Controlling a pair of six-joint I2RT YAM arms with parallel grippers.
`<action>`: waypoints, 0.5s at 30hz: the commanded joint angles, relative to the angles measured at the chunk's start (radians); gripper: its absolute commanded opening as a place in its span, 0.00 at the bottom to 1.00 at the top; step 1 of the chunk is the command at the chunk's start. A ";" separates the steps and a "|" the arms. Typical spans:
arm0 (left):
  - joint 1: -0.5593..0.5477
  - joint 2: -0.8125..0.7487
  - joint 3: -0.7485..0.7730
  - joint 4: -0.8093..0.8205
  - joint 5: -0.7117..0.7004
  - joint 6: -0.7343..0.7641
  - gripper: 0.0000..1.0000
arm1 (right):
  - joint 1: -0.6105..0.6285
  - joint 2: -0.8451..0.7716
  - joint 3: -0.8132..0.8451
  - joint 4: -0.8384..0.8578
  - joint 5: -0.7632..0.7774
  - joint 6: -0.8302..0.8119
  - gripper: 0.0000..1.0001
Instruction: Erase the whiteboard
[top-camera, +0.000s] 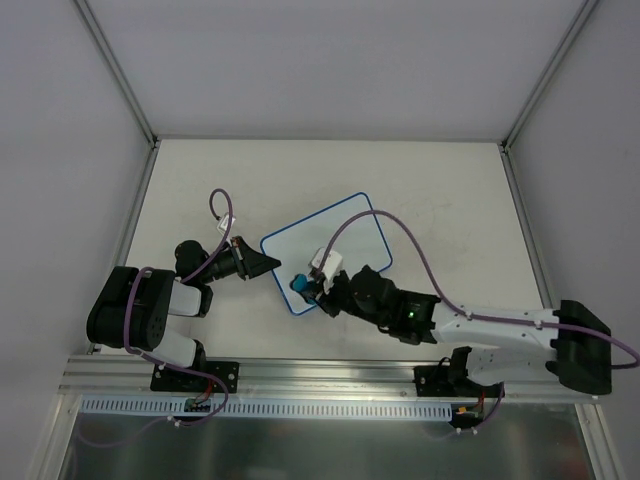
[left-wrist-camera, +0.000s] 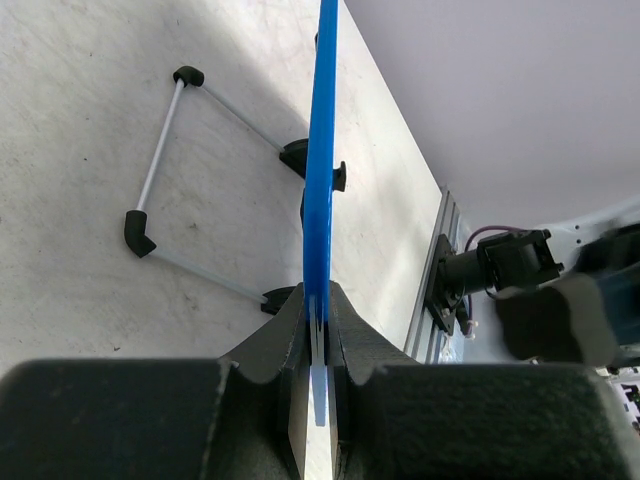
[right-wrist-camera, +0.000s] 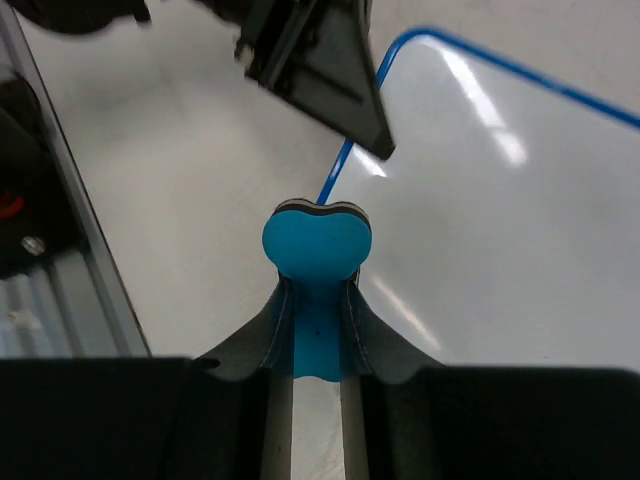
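Observation:
The whiteboard (top-camera: 335, 240) lies mid-table, white with a thin blue rim, its face showing no marks. My left gripper (top-camera: 268, 264) is shut on its left rim. In the left wrist view the blue rim (left-wrist-camera: 322, 150) runs edge-on up from between the closed fingers (left-wrist-camera: 318, 325), with the board's black feet (left-wrist-camera: 296, 157) and a wire stand below it. My right gripper (top-camera: 312, 290) is shut on the small blue bone-shaped eraser (top-camera: 299, 285), which is at the board's near-left corner. In the right wrist view the eraser (right-wrist-camera: 317, 250) sits against the white surface (right-wrist-camera: 500, 230), close to the left gripper's finger (right-wrist-camera: 330, 75).
The white walls of the enclosure ring the table (top-camera: 200, 180). An aluminium rail (top-camera: 320, 375) with the arm bases runs along the near edge. Purple cables loop above both arms.

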 joint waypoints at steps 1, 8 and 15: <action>-0.006 -0.007 -0.005 0.346 0.035 0.032 0.00 | -0.066 -0.162 0.115 -0.102 -0.024 0.104 0.00; -0.003 -0.007 -0.007 0.346 0.033 0.034 0.00 | -0.353 -0.253 0.295 -0.548 0.043 0.308 0.00; -0.004 -0.004 -0.005 0.346 0.032 0.032 0.00 | -0.768 -0.261 0.286 -0.791 -0.093 0.405 0.00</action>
